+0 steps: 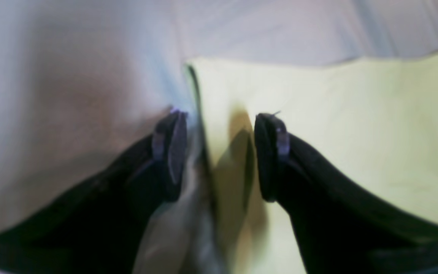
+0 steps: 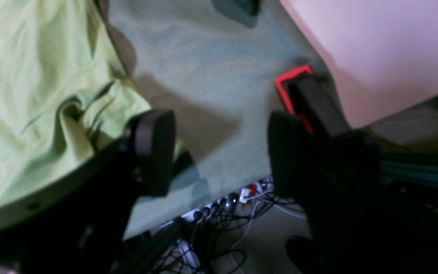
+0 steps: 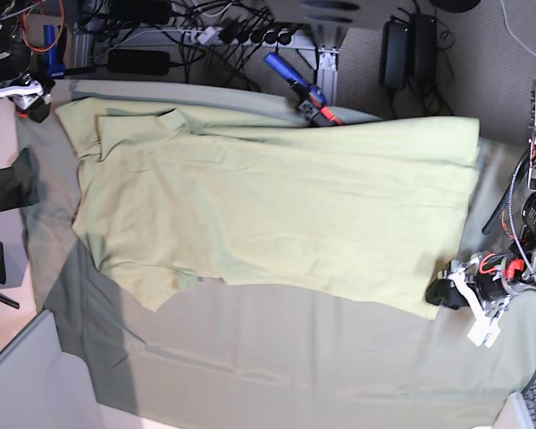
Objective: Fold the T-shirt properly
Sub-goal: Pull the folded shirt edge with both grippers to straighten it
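Note:
The pale yellow-green T-shirt [image 3: 277, 197] lies spread flat on the grey-green table cloth [image 3: 277, 357], sleeves toward the base view's left. My left gripper [image 3: 444, 293] sits at the shirt's lower right corner. In the left wrist view it [image 1: 221, 152] is open and low over the cloth, and the T-shirt's [image 1: 337, 125] edge runs between its fingers. My right gripper [image 3: 31, 100] hovers by the table's far left corner. Its jaws [image 2: 222, 152] are open over bare cloth, with the rumpled T-shirt [image 2: 32, 95] sleeve just left of one finger [image 2: 154, 148].
A blue and red clamp [image 3: 304, 91] grips the far table edge. A red and black clamp [image 2: 299, 91] sits by the right gripper. Cables and power strips [image 3: 241, 31] hang beyond that edge. A grey panel [image 3: 27, 384] stands at the near left.

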`<control>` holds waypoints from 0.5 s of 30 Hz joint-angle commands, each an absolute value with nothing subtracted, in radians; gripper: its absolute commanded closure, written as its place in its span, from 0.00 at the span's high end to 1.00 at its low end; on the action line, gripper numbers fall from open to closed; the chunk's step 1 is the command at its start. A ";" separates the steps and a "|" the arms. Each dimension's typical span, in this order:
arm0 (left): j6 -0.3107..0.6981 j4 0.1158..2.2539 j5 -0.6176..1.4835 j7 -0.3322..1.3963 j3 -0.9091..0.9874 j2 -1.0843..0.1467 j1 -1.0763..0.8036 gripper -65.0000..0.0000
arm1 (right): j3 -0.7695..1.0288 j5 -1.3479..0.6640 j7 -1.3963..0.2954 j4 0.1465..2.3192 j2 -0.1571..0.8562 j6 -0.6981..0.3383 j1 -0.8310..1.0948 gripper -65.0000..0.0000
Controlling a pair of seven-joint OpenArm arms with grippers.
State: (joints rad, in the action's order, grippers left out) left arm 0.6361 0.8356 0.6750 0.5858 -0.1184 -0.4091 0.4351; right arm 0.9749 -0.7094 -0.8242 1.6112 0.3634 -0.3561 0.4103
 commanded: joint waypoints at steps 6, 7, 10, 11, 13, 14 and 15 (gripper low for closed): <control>0.648 0.847 0.664 0.587 -0.113 -0.365 0.468 0.50 | 0.984 -0.715 -0.807 1.629 0.385 -0.393 0.413 0.59; 0.648 0.847 0.657 0.591 -0.113 -0.359 0.468 0.49 | 0.984 -0.715 -0.807 1.629 0.385 -0.393 0.413 0.59; 0.649 0.848 0.658 0.596 -0.113 -0.352 0.468 0.26 | 0.984 -0.719 -0.807 1.629 0.385 -0.393 0.413 0.59; 0.678 0.850 0.662 0.599 -0.113 -0.352 0.468 0.16 | 0.984 -0.719 -0.805 1.629 0.385 -0.393 0.413 0.59; 0.698 0.851 0.665 0.603 -0.113 -0.352 0.468 0.00 | 0.984 -0.719 -0.800 1.629 0.390 -0.393 0.405 0.59; 0.698 0.851 0.666 0.608 -0.113 -0.352 0.468 0.00 | 0.984 -0.719 -0.787 1.629 0.400 -0.392 0.402 0.59; 0.698 0.851 0.669 0.615 -0.113 -0.352 0.468 0.00 | 0.984 -0.720 -0.777 1.629 0.414 -0.392 0.387 0.59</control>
